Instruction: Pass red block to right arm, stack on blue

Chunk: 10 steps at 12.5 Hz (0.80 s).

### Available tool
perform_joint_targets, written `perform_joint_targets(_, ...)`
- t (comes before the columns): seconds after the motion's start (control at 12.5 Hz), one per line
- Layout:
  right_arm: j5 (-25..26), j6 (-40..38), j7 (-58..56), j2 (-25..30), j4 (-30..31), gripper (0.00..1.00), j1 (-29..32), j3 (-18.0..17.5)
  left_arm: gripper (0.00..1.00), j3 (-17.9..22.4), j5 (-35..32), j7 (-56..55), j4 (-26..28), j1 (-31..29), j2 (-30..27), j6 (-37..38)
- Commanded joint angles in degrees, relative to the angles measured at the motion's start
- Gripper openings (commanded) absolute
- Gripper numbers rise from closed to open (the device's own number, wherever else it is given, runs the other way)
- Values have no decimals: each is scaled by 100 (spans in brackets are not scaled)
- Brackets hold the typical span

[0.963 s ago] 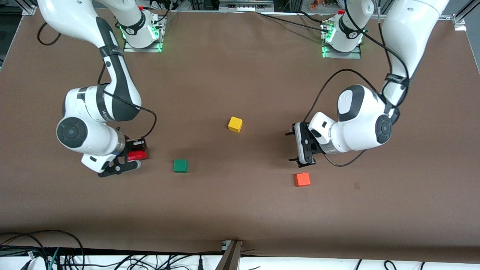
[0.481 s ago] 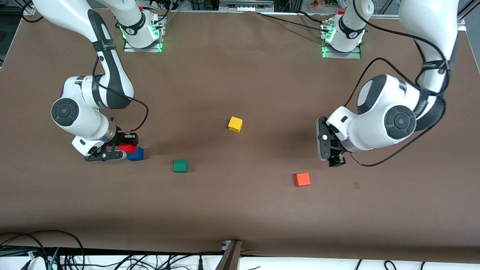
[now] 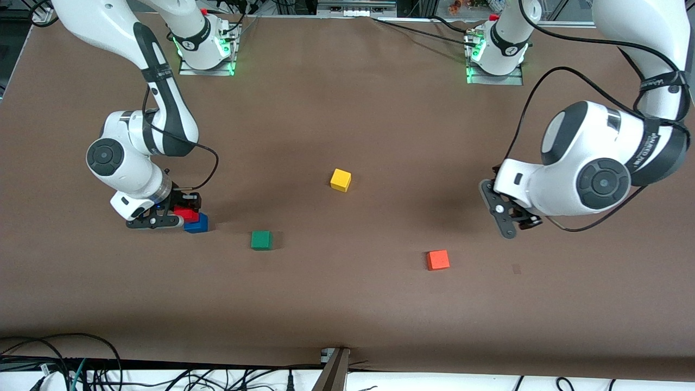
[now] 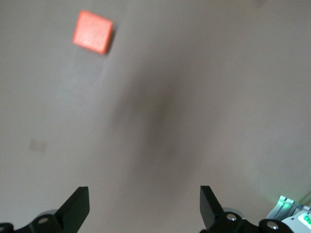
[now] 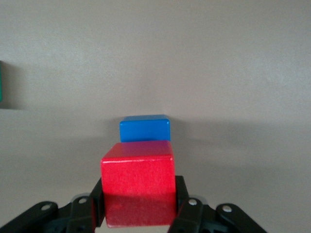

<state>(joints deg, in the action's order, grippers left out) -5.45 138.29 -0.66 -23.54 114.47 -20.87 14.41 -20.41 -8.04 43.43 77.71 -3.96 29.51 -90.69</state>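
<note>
The right tool (image 3: 172, 213) is pinching the red block (image 3: 186, 214) between its 2 fingers, low over the surface (image 3: 347, 304) at the right arm's end. In the right wrist view the red block (image 5: 138, 187) sits square between the fingers (image 5: 181, 194), and the blue block (image 5: 145, 128) shows just past it, lower down and partly covered by it. In the front view the blue block (image 3: 197, 224) lies just beside the red one, a little nearer to the front camera, on the surface. I cannot tell if the 2 blocks touch.

The handover looks finished, so I judge the step in hand is the stacking. The red block is not yet on top of the blue one. The next move calls for bringing the red block fully over the blue block, keeping the edges in line, lowering it flat, and only then spreading the fingers.

The red block is a cube, so it has no long axis. It is held level, with 1 flat face toward the wrist camera, and its edges look parallel to those of the blue block.

The left tool (image 3: 510, 214) is spread wide and holds nothing. It is moving above the surface at the left arm's end, near the orange block (image 3: 437, 260).
</note>
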Motion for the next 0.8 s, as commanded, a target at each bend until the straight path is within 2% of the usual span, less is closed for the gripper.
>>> perform_joint_targets(0.0, 0, 232, 57, 7, 110, 0, 4, -8, 100, 204, -145, -1243, -10, 9, -428, 314)
perform_joint_targets(0.24, -9, 426, 57, -81, 146, 0, 13, -8, 100, 126, -66, -3219, 42, 18, -727, 937)
perform_joint_targets(0.4, -17, 461, 57, -90, 146, 0, 13, -8, 100, 230, -57, -3779, 42, 70, -964, 1018)
perform_joint_targets(0.56, -17, 462, 57, -98, 146, 0, 13, -8, 100, 615, 30, -3868, 357, 36, -1577, 739)
perform_joint_targets(0.72, -17, 470, 57, -99, 137, 0, 21, -8, 100, 1230, 83, -3868, 1303, 45, -2481, -128)
